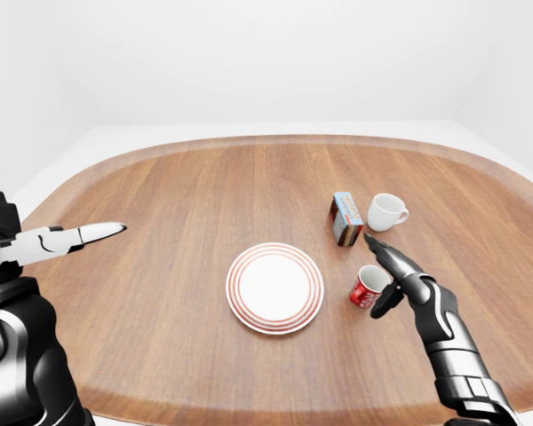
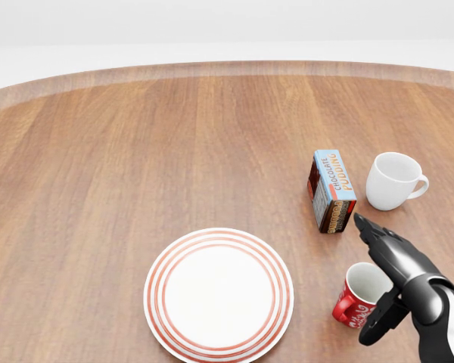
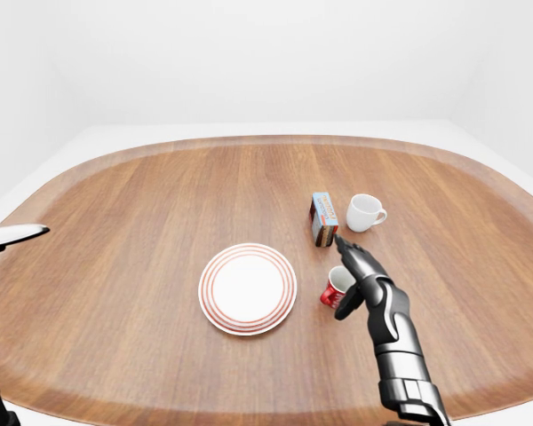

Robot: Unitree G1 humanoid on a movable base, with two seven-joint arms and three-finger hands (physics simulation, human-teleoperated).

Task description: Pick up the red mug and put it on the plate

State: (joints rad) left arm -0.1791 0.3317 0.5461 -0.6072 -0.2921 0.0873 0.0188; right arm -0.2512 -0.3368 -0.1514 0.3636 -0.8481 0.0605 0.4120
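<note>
Red and upright, the red mug stands low on the right of the head view, its white-lined mouth turned upward, on the wooden table. To its left, apart from it, sits the plate, white with red rings, bare of anything. Above the mug stands a chocolate pudding box, upright on its narrow side, and just right of that a white mug with its handle pointing right.

Reaching in from the lower right corner, the right hand is at the red mug's right side. Its long fingers stretch up and left over the mug's rim, toward the foot of the box, while the thumb hangs down along the mug's right flank; the digits are spread, not clamped on it.

At the left edge of the left-eye view the left hand hovers over the table with its dark fingers extended straight rightward, holding nothing.
</note>
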